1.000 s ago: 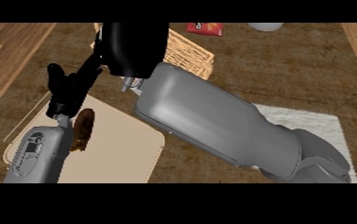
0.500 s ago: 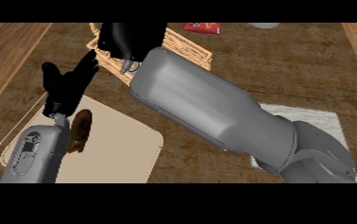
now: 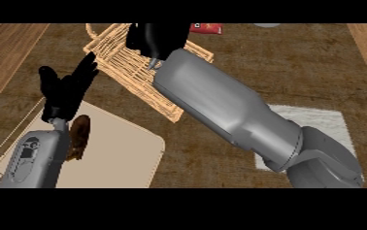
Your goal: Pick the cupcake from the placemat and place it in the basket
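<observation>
A woven basket lies at the upper middle of the head view. My right hand hangs over its far part at the end of the big grey forearm, and whatever it may hold is hidden. A beige placemat lies at the lower left. On its left side sits a brown thing that looks like the cupcake, half hidden by my left forearm. My left hand stands open, fingers up, just above the mat's far edge and beside the basket's left corner.
A red packet and a grey object lie at the far edge of the counter. A white cloth shows at the right behind my right forearm. A lighter wooden strip runs along the left.
My right hand and forearm have swung to the right, over the basket, uncovering more of the weave. The left hand and the brown thing on the mat have stayed put.
</observation>
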`<act>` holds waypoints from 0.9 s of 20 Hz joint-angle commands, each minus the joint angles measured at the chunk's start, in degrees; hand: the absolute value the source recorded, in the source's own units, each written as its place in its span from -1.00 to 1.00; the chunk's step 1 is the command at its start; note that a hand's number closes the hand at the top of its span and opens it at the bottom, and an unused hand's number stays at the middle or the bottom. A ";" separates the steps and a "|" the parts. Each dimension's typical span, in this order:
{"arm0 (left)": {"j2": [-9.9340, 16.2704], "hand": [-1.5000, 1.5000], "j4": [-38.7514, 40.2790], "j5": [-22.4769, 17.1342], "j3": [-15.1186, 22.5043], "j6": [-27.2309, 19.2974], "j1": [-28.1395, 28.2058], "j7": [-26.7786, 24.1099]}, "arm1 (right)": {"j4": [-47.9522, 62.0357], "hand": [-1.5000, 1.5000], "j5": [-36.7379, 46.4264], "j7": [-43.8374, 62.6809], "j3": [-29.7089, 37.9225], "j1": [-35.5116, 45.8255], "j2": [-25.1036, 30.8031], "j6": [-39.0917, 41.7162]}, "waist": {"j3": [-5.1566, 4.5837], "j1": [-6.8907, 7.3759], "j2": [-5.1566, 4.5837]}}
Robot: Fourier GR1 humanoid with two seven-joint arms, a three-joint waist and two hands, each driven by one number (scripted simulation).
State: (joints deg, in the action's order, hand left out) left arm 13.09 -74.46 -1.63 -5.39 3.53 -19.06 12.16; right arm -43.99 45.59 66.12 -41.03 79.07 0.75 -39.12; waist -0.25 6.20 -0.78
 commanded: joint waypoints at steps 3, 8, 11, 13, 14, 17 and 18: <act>0.20 0.00 -0.54 -0.22 0.08 0.79 1.42 -0.44 | 3.75 -1.00 0.08 13.01 0.00 -1.63 -0.71 -8.40 | 0.03 0.23 0.07; 0.46 0.00 -1.11 0.30 -0.09 0.23 0.94 -0.73 | 4.01 -1.00 -2.45 8.12 -2.66 -3.56 -0.71 -13.90 | 0.09 0.45 -0.25; -0.18 0.00 -0.98 0.34 0.01 -0.46 0.09 0.28 | 3.63 -1.00 -2.07 7.87 -1.73 -2.15 -0.72 -17.36 | 0.12 -0.86 0.00; 0.99 0.00 0.11 -0.95 -1.76 0.50 0.87 -0.64 | 5.71 -1.00 -1.50 8.37 2.44 0.49 -0.72 -19.84 | 0.09 -1.14 0.02; 0.98 0.00 -0.51 -0.77 -1.23 0.52 0.04 0.72 | 5.80 -1.00 -0.97 8.40 4.06 -0.26 -0.72 -23.08 | 0.17 -1.63 0.20; 1.53 0.00 -0.04 -1.01 -2.49 0.17 2.20 -0.23 | 4.30 -1.00 0.64 8.09 7.35 -1.54 -0.72 -28.69 | 0.21 -3.70 1.08; 1.55 0.00 0.06 -1.30 -3.06 -0.27 2.98 0.58 | 3.60 -1.00 -0.24 8.05 10.12 -1.68 -0.72 -29.35 | 0.28 -4.53 1.45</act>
State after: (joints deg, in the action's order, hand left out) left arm 13.88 -74.71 -2.30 -7.04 3.48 -17.41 12.15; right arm -39.22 44.55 63.83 -35.28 77.44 0.55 -57.67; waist -0.07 3.57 -0.08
